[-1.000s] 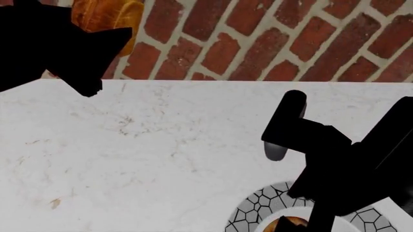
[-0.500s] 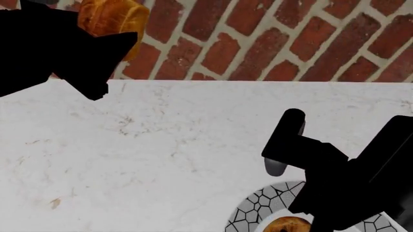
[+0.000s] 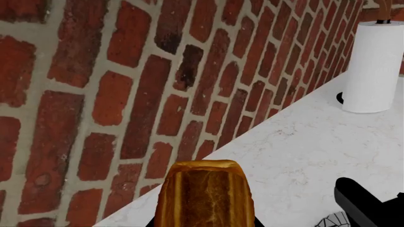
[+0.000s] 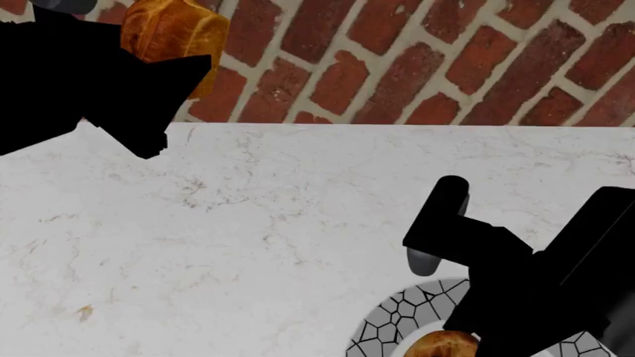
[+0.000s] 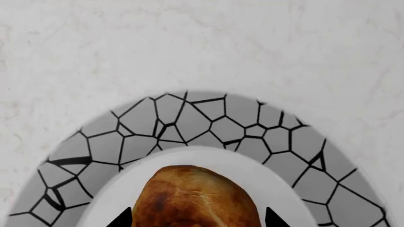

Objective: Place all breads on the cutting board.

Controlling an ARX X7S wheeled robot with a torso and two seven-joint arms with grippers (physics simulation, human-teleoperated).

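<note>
at the head view's upper left the left gripper (image 4: 149,71) holds the mini loaf (image 4: 174,33) aloft. lower right, the right gripper (image 5: 197,222) straddles the bun (image 5: 192,198) on the plate (image 5: 189,123); its grip can't be told. the cutting board isn't visible; carry level, set down gently.

This looks like a home kitchen. A white marble desk (image 4: 248,238) with faint grey and brown veins runs up against a red brick wall (image 4: 417,59) with pale mortar joints. On the desk by the wall stands a roll of paper towels (image 3: 373,66) on an upright holder with a dark base. A round grey plate (image 5: 208,127) with a cracked-mosaic rim sits on the desk, and there are baked breads about, a golden loaf (image 3: 205,196) and a brown bun (image 5: 192,198).
</note>
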